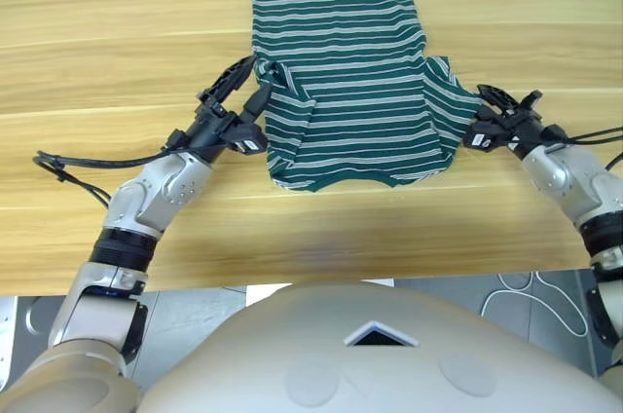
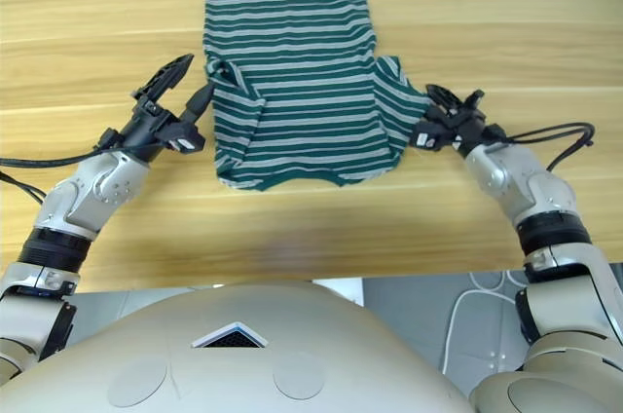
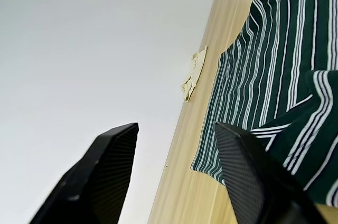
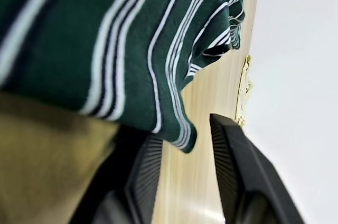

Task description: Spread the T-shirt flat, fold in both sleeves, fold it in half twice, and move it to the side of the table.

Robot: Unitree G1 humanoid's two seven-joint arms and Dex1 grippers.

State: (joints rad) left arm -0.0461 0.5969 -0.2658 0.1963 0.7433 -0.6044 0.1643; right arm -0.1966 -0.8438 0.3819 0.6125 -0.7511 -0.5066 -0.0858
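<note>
The wooden table (image 1: 97, 43) runs across the head view, with the left arm's black cable (image 1: 68, 168) looping over it at the 9 o'clock side. The left gripper (image 1: 255, 78) sits at the T-shirt's 9 o'clock edge. It is released: its two dark fingers (image 3: 105, 171) are spread wide, one over the striped cloth and one off it over bare wood, clamping nothing.

The T-shirt (image 1: 341, 53), dark green with thin white stripes, lies toward 12 o'clock on the table, its straight hem farthest from the robot and its curved neckline edge nearest. Its 9 o'clock side is folded inward over the body as a slanting flap. Its 3 o'clock sleeve is bunched and juts outward.

The right gripper (image 1: 482, 113) is at that sleeve, about 4 o'clock of the shirt. Its fingers (image 4: 232, 171) are parted with wood showing in the gap, and the sleeve's edge droops over one of them, not pinched. In the wrist views a small pale crumpled scrap (image 3: 193, 73) lies at the table's far edge
</note>
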